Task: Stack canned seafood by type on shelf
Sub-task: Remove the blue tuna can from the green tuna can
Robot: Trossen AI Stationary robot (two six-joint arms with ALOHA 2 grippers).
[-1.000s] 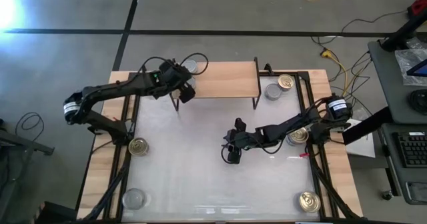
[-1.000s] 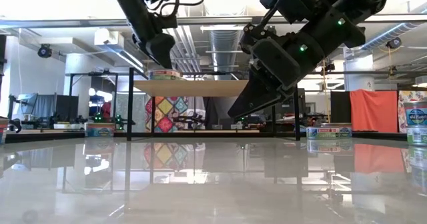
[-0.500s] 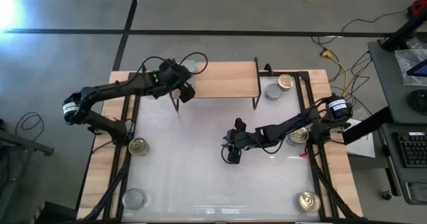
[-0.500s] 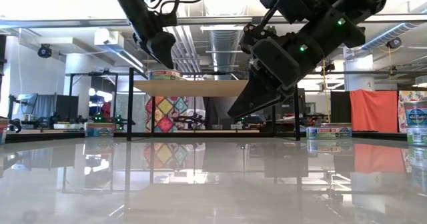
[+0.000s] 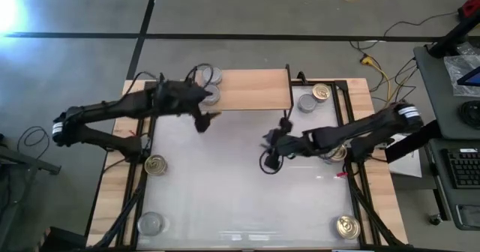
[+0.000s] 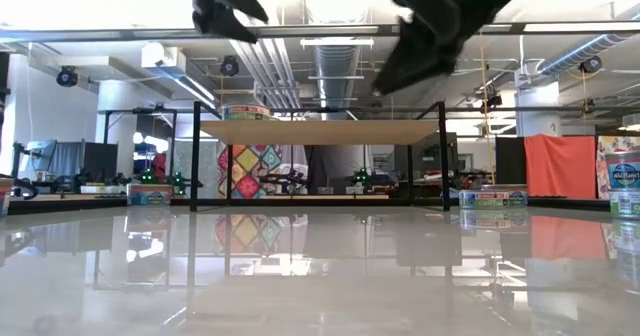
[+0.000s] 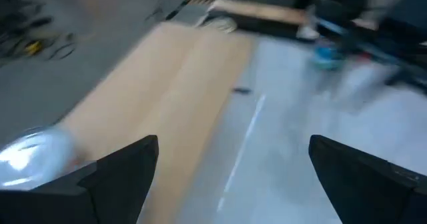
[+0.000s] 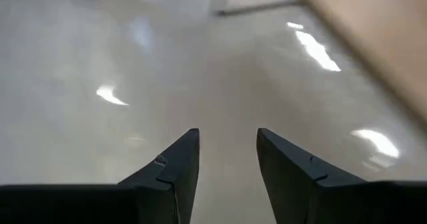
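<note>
Overhead, eight cans, one shelf; left claw apart, right claw narrowly apart, empty.

My overhead camera looks straight down, the low one sights level across the table, wrist cameras peer past each pincer; all share the shelf.

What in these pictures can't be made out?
- Can labels: too small in the high view.
- Shelf contents beyond the silver cans: the left arm covers part.
- Left gripper surroundings: motion-blurred in its wrist view.
- Right gripper: blurred in the low view.
</note>
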